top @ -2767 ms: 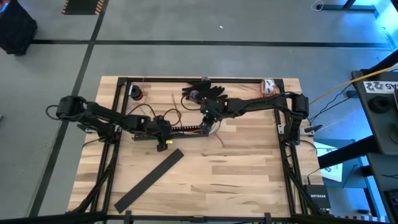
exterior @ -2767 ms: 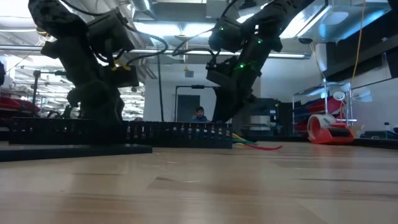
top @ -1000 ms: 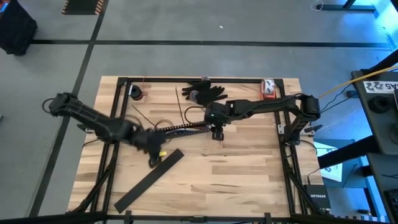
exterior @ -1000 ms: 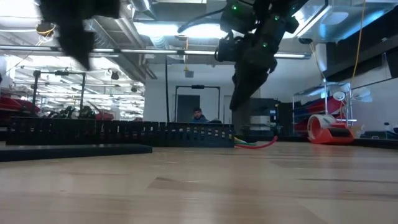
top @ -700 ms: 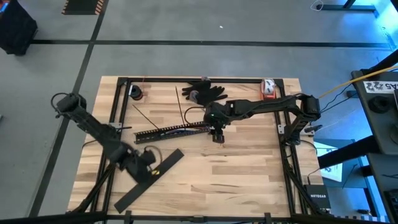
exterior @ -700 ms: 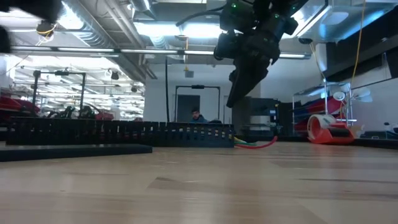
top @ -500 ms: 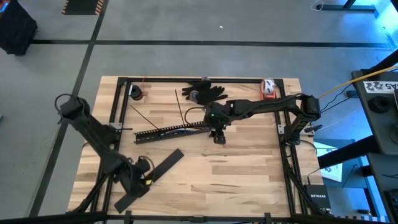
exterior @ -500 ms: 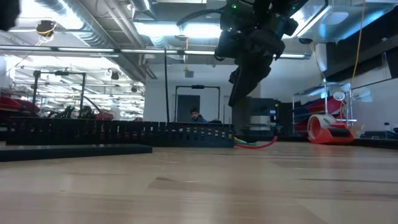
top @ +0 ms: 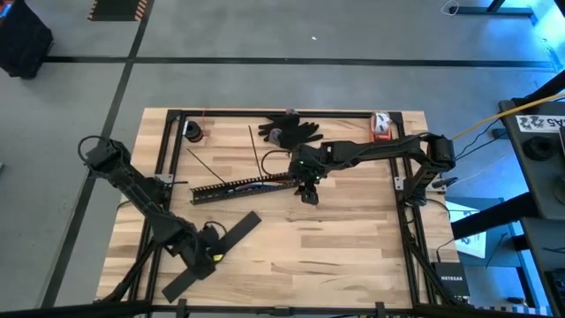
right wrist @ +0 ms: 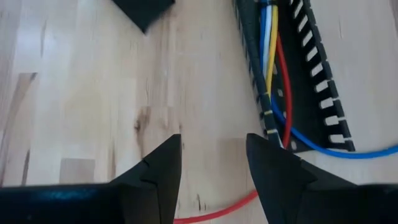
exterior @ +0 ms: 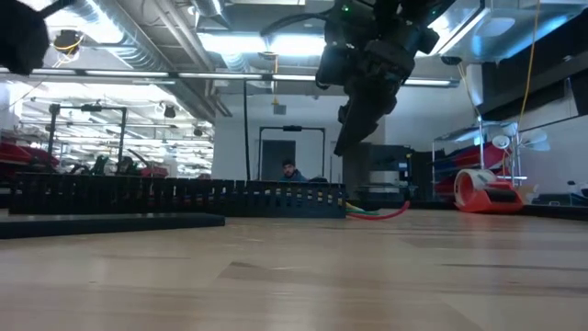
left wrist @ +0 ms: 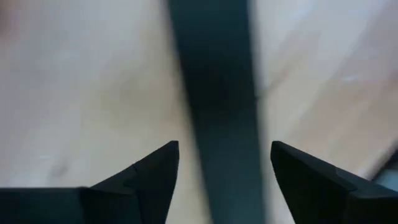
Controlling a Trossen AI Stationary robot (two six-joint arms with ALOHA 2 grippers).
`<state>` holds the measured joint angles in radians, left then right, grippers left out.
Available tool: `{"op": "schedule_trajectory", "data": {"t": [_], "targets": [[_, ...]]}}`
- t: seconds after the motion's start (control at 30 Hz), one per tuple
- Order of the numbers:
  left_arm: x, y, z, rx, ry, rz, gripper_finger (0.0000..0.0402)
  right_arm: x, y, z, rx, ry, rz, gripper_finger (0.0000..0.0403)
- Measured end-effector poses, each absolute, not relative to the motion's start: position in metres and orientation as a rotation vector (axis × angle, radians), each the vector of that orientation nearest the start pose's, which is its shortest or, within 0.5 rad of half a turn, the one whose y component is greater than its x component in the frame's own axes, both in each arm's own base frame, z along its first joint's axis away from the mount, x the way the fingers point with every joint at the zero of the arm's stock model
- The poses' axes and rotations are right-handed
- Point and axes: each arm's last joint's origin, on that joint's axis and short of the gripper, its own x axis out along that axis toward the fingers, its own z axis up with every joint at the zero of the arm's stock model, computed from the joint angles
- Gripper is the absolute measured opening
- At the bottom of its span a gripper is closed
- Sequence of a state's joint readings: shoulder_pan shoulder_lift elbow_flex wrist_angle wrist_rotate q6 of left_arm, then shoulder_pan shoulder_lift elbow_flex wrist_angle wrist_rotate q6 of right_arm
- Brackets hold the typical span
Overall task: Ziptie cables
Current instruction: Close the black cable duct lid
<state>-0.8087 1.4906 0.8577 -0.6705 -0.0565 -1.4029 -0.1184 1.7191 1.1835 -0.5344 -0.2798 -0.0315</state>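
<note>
- Left arm has swung off the slotted bar (top: 245,185) toward the table's near-left corner; left gripper (top: 210,249) now hangs over the flat black strip (top: 231,231). Right arm has moved too, up and toward the near side.
- My left fingers (left wrist: 146,177) stand apart with the strip showing between them, nothing held.
- Right gripper (top: 307,190) hovers off the wood at the bar's right end. Its fingers (right wrist: 158,171) are parted, empty, the loose red cable crossing the table between them.
- Cables (right wrist: 272,56): white, blue, yellow and red, lying in the bar's channel, with loose red and blue tails curling out onto the table by the right gripper.
- Ziptie (top: 204,166): my best guess is the thin dark line up-left of the bar, standing up out of it, well apart from both grippers.
- Handling, as I judge it: cables light and floppy, springy where curved, so I'd pinch the bundle where it leaves the channel. Ziptie stiff, slick and sticking up from the bar, so I'd take it near one end.
</note>
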Motion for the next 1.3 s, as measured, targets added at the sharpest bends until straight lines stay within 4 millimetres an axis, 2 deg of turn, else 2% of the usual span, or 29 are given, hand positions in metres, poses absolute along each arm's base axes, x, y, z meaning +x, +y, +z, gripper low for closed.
{"op": "schedule_trajectory", "data": {"t": [0.13, 0.23, 0.4, 0.63, 0.83, 1.07, 1.17, 1.3], "targets": [[0.184, -0.203, 0.181, -0.768, 1.305, 0.167, 0.0266, 0.343, -0.033, 0.206, 0.186, 1.072, 0.152, 0.0172], [0.177, -0.213, 0.172, -0.803, 1.343, 0.225, 0.0268, 0.343, -0.033, 0.206, 0.187, 1.072, 0.153, 0.0172], [0.167, -0.224, 0.155, -0.765, 1.397, 0.302, 0.0269, 0.343, -0.033, 0.206, 0.183, 1.063, 0.153, 0.0172], [0.162, -0.215, 0.156, -0.648, 1.418, 0.439, 0.0269, 0.343, -0.033, 0.206, 0.184, 1.070, 0.153, 0.0172], [0.162, -0.214, 0.158, -0.599, 1.428, 0.434, 0.0269, 0.343, -0.033, 0.206, 0.183, 1.065, 0.153, 0.0172], [0.160, -0.212, 0.178, -0.501, 1.456, 0.508, 0.0269, 0.345, -0.033, 0.207, 0.180, 1.051, 0.153, 0.0172], [0.159, -0.217, 0.175, -0.535, 1.418, 0.490, 0.0269, 0.345, -0.033, 0.207, 0.178, 1.045, 0.153, 0.0172], [0.152, -0.218, 0.161, -0.522, 1.430, 0.543, 0.0269, 0.345, -0.033, 0.207, 0.177, 1.041, 0.152, 0.0172]]}}
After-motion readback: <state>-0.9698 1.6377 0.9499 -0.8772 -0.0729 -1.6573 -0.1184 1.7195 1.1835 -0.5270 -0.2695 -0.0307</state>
